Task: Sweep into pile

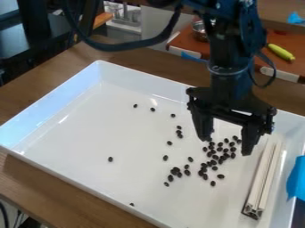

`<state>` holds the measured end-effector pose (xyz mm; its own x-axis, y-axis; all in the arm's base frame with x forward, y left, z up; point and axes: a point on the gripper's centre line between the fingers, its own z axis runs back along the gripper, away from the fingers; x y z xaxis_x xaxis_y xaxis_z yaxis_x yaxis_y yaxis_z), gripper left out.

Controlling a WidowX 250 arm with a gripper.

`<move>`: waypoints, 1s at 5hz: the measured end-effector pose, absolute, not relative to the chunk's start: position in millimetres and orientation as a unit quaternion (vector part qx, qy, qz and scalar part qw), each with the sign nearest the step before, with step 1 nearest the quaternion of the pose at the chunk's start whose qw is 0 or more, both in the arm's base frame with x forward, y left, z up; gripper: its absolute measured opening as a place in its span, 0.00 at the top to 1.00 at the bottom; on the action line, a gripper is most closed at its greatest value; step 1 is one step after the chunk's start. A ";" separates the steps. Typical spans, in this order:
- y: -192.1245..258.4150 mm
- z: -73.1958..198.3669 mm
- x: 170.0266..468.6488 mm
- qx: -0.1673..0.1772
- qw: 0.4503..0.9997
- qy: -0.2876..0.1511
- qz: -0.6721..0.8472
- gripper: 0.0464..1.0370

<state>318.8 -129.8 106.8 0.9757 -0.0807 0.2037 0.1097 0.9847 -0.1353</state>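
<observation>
Dozens in sight: small, dark, oval beans [212, 183], strewn over the floor of a shallow, white, rectangular tray [77, 109], thickest right of centre, under and just in front of the black two-finger gripper [226, 143]. Looser toward the middle, with lone strays near the left, the far side and the near wall. Hanging over the right half, fingers well apart and pointing down, above the thick patch.

Wide floor between the left wall and the first stray. Tighter to the right: beside the right-hand finger in view, a long, pale bar of two parallel strips with a dark near end [264, 178], lying lengthwise near the right wall. Beyond it, a bright blue piece [296, 180] against that wall. Around the tray, a brown wooden table [44, 182].

Partly behind the gripper, the far wall and some beans. Cut off by the picture, the tray's near and right corners and the blue piece. Hard to tell whether fingertips touch the tray floor, or what makes up the bar's dark end. Half behind the arm, a round metal bowl [200, 30]; farther right, a long, yellow-green object [281, 52] on a reddish-brown surface [278, 67].
</observation>
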 end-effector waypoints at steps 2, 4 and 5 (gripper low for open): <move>-134.4 99.1 334.3 -0.073 0.988 -0.137 -0.023 0.05; -141.4 80.2 334.2 -0.071 0.991 -0.116 -0.013 0.05; -152.0 79.9 331.4 -0.076 0.990 -0.117 -0.020 0.05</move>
